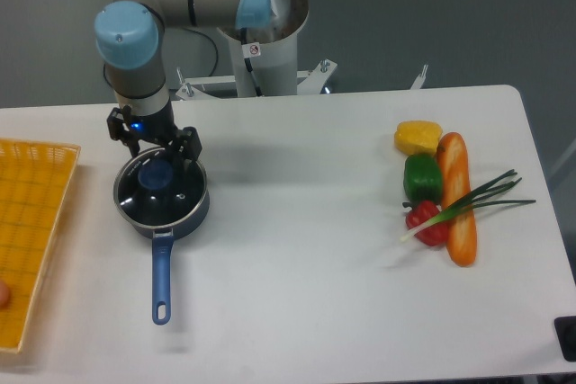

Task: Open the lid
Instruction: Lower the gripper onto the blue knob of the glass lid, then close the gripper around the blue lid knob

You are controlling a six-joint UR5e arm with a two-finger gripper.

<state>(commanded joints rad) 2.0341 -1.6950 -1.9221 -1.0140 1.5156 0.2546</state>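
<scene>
The lid (164, 193), a round glass disc with a metal rim and a blue centre knob (155, 175), rests on the dark blue saucepan (193, 213) at the table's left. The pan's long blue handle (161, 276) points toward the front edge. My gripper (153, 152) hangs right over the back of the lid, just above the knob. Its dark fingers (192, 144) are spread apart, open, with nothing held. The wrist hides part of the lid's far rim.
A yellow wicker tray (31, 231) lies at the left edge. At the right sit a yellow pepper (418, 137), green pepper (421, 177), red pepper (426, 221), baguette (457, 209) and a spring onion (477, 200). The robot base (261, 24) stands behind the table.
</scene>
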